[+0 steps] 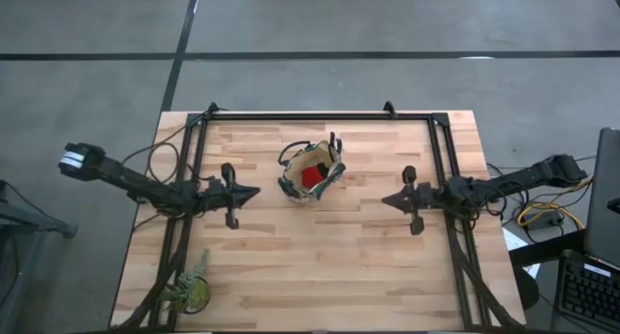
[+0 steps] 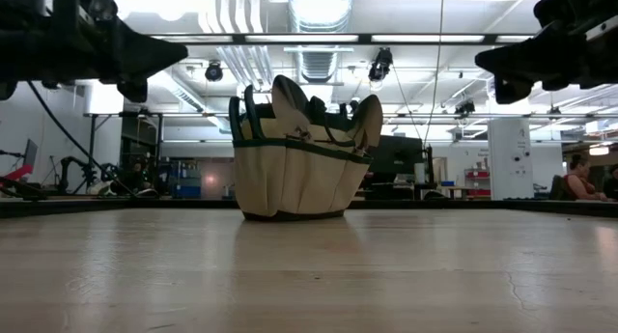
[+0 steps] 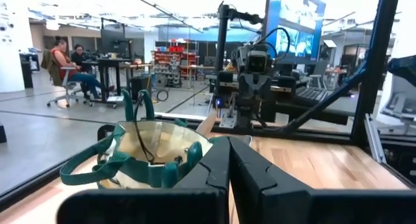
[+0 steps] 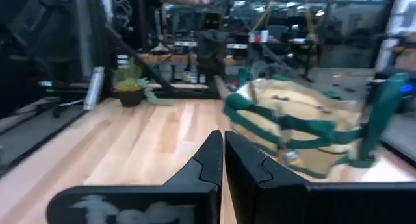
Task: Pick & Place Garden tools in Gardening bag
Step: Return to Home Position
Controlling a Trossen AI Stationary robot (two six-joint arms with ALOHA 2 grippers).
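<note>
L pincer (image 1: 250, 192): mine, fingers pressed together, nothing btwn them. It hangs above the desk's left part, tips aimed at the bag and well apart from it.
L wrist view: my two dark fingers (image 3: 218, 165) meet at the tips. The bag (image 3: 140, 149) sits just past them, top open.
R pincer (image 1: 389, 200): also mine, also pressed together and empty. It is above the desk's right part, tips facing the bag from the other side, well apart.
R wrist view: fingers (image 4: 211, 156) closed on each other, bag (image 4: 292, 130) beyond them.
Bag (image 1: 289, 187): upright on the desk (image 1: 320, 266), btwn my two pincers, nearer the edge w/ the black frame rail (image 1: 310, 116).
Bag contents, high view: red item (image 1: 311, 177) lies inside. The rest of the inside is too small to sort out.
Bag, low view: tan wall (image 2: 290, 179) w/ dark green trim. Two rounded flaps of the bag itself stick up at the top.
Desk elsewhere: green plant (image 1: 189, 290) near the front left corner, well apart from the bag. No tools lie loose on the wood.
Room behind: seated people (image 3: 65, 62) at workstations, far off.
</note>
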